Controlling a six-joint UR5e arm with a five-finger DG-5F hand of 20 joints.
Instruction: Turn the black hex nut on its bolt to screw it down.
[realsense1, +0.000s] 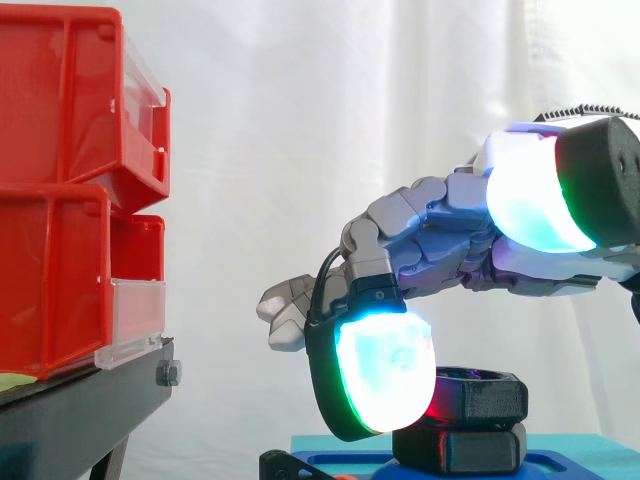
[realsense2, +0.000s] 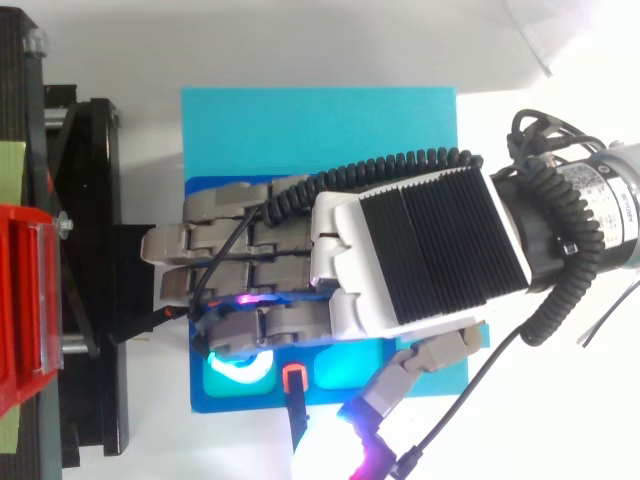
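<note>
Side view: red bins (realsense1: 60, 200) stand well left of the blue base (realsense1: 350, 463). Above this base the hand (realsense1: 450, 240) reaches down and covers the left part of the black hex nut (realsense1: 490, 392), which sits over the base. The hand does not grip it.

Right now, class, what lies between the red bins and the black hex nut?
In the side view, one glowing fingertip of the hand, close beside the nut, and grey fingers further left.
</note>
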